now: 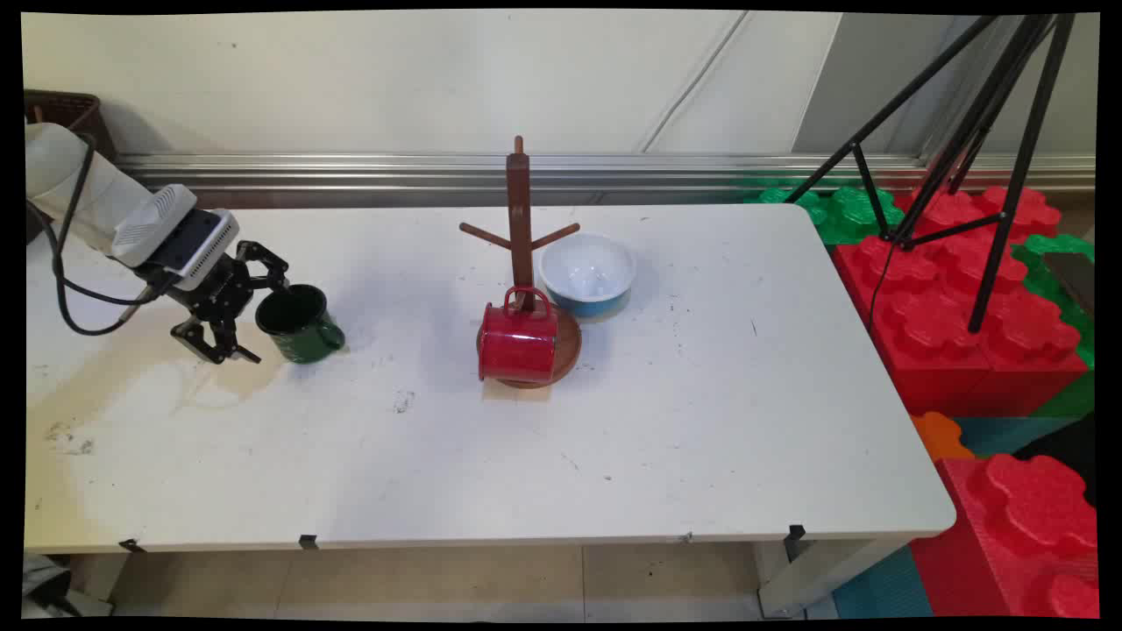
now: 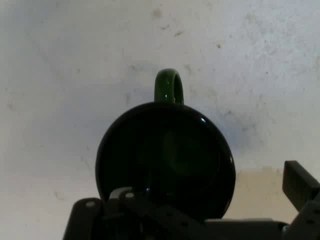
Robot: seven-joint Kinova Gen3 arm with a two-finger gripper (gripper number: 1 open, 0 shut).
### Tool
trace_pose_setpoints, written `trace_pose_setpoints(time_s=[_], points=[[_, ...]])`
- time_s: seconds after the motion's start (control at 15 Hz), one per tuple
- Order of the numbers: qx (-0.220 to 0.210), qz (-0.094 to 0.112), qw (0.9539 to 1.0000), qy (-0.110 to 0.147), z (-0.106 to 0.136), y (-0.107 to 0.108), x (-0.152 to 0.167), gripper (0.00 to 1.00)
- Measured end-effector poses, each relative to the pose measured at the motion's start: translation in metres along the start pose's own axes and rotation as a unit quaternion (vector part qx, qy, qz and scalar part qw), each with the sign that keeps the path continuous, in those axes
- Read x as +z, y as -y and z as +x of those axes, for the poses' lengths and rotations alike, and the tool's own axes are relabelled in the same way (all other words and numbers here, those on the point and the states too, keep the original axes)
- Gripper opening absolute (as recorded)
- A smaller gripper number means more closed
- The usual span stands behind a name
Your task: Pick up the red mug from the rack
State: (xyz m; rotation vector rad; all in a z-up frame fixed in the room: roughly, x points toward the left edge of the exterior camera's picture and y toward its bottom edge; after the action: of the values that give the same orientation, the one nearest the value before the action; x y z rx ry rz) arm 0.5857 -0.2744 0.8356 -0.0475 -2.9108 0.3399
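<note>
A dark green mug (image 1: 301, 324) sits at the table's left, upright, with its mouth facing up. The gripper is open, one finger above the mug's rim and one below and to its left. In the hand view I look straight into the green mug (image 2: 166, 160), with its handle (image 2: 168, 86) on the far side. One finger (image 2: 300, 186) stands clear of the rim on the right. The other finger is lost against the dark mug at the lower left. I cannot tell whether any finger touches the mug.
A wooden mug tree (image 1: 521, 237) stands mid-table, and a red mug (image 1: 517, 342) hangs by its handle from the tree, above its round base. A white and blue bowl (image 1: 587, 273) sits just right of it. Big red and green blocks (image 1: 973, 324) and a black tripod (image 1: 973, 131) stand beyond the table's right edge.
</note>
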Motion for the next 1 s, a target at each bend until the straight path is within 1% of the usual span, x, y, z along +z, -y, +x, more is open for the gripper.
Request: trace_pose_setpoints(time_s=[0.33,0.67,1.0], points=[[-0.007,0.0,0.9999,-0.01,0.002,-0.002,-0.013,1.0],[-0.019,-0.004,0.9995,-0.026,0.005,-0.009,-0.034,1.0],[-0.038,-0.011,0.9979,-0.051,0.011,-0.019,-0.054,1.0]])
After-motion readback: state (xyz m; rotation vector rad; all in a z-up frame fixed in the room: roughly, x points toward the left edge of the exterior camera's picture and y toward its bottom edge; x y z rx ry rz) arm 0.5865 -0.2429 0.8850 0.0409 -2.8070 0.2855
